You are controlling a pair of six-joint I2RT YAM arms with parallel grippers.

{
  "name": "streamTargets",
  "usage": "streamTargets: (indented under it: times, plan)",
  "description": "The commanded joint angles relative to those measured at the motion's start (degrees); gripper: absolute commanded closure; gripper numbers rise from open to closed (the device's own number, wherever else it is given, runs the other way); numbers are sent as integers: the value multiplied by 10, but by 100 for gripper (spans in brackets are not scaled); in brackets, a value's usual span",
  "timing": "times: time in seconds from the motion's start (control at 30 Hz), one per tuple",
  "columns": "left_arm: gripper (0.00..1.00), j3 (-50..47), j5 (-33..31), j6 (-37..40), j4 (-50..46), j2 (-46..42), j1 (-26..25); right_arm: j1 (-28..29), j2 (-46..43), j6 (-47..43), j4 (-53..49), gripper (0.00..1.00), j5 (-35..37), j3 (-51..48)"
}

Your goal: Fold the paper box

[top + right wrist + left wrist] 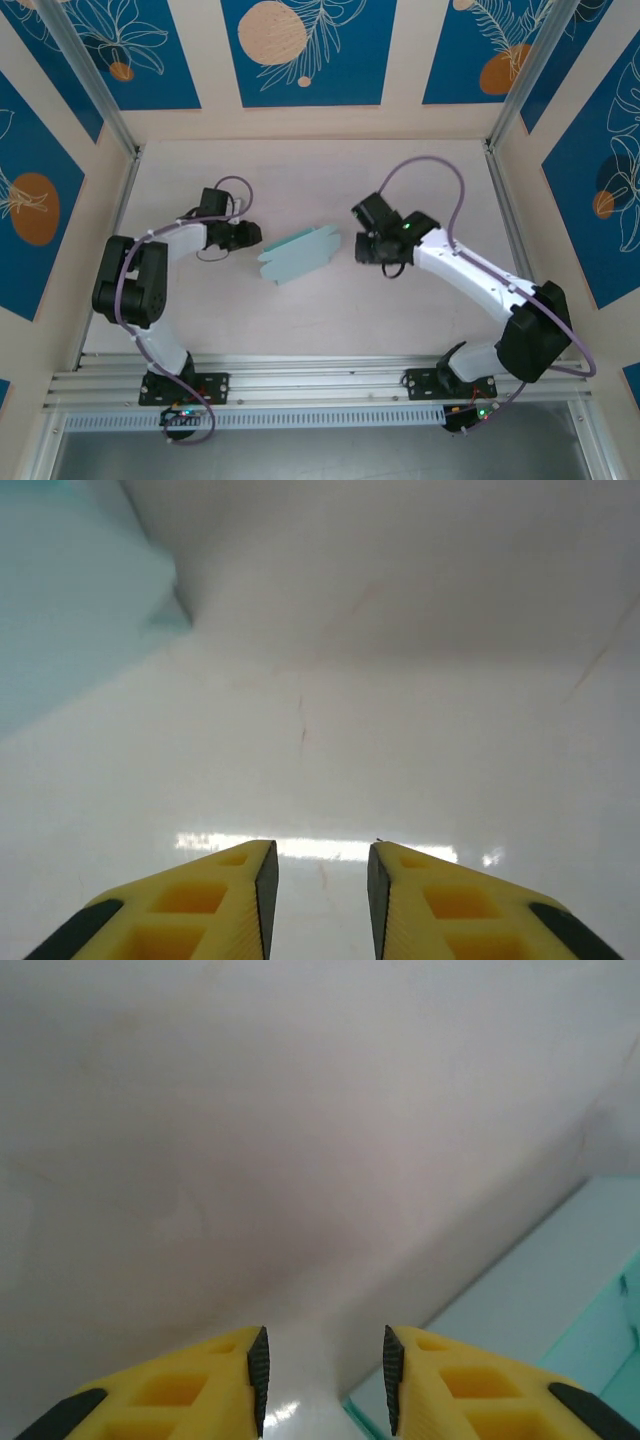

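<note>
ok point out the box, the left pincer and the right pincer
box (300,255), top view, middle of the pale blue card
left pincer (324,1360), left wrist view, gap midway between its fingertips
right pincer (320,870), right wrist view, gap midway between its fingertips

We see no words, numbers or signs that we can read.
</note>
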Motion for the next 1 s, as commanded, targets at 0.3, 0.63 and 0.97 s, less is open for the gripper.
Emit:
streamTargets:
  times: [0.3, 0.63, 0.97]
  plan:
    - [66, -146, 46, -108, 98, -96, -80, 14, 159, 63, 192, 73, -84, -1]
    - [66, -200, 9, -207, 236, -112, -176, -81, 286, -77, 226, 72, -159, 162]
    - [55, -176, -100, -124, 146, -230, -191, -165, 209, -138, 145, 71, -83, 163]
